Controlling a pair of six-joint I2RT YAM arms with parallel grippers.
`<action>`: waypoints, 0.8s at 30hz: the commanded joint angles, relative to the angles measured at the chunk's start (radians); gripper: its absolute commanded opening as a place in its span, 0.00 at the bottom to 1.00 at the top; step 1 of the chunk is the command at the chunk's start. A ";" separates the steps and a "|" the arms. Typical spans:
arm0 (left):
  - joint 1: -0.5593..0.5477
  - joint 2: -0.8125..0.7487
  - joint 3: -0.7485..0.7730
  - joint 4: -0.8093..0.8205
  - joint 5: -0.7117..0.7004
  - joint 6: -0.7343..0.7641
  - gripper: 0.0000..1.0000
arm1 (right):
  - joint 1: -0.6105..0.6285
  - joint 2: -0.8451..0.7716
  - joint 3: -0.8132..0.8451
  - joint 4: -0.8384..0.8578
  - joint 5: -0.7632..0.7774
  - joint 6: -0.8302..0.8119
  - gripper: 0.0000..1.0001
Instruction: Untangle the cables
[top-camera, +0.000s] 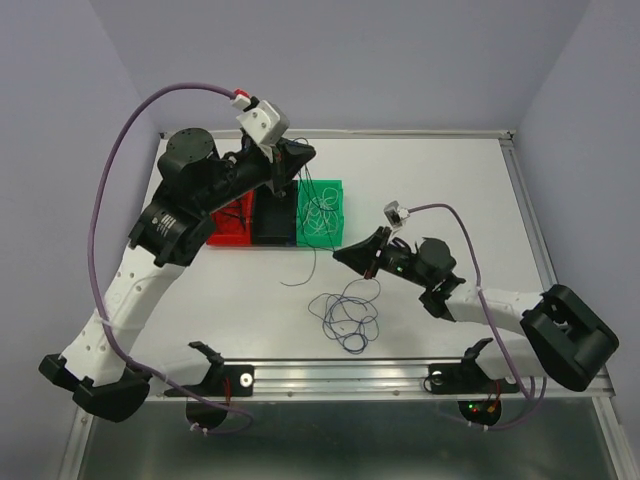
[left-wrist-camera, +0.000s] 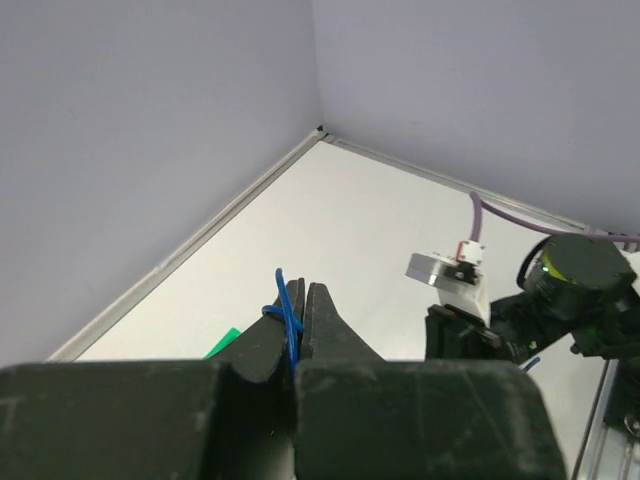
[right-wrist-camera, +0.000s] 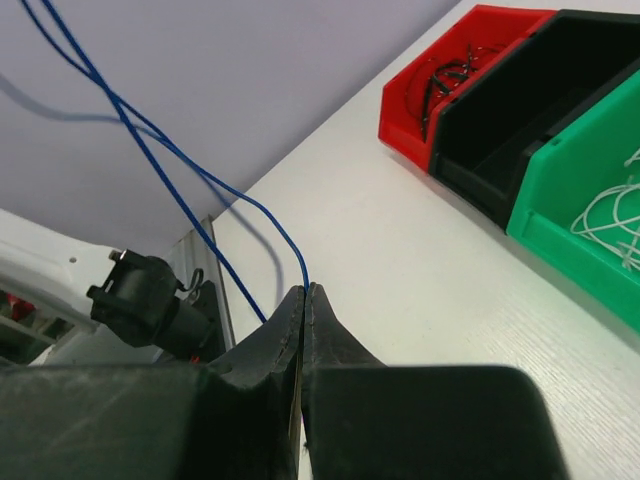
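A loose heap of thin dark cables lies on the white table in front of the bins. My left gripper is raised above the bins, shut on a dark blue cable that wraps over one finger. My right gripper is well above the table, right of the bins, shut on a blue cable that rises up and away in two strands. A thin dark strand hangs from my left gripper towards the table.
Three bins stand side by side at the back: a red bin holding black cables, a black bin, and a green bin holding white cables. Walls enclose the table. The right arm shows in the left wrist view.
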 joint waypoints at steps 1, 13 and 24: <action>0.092 0.001 0.077 0.171 0.039 -0.011 0.00 | 0.037 0.060 -0.033 0.138 -0.061 -0.040 0.01; 0.251 0.140 0.230 0.177 0.114 0.011 0.00 | 0.090 0.355 0.260 0.139 0.109 -0.024 0.01; 0.363 0.265 0.241 0.234 0.209 -0.050 0.00 | 0.090 0.605 0.475 0.138 0.287 0.029 0.01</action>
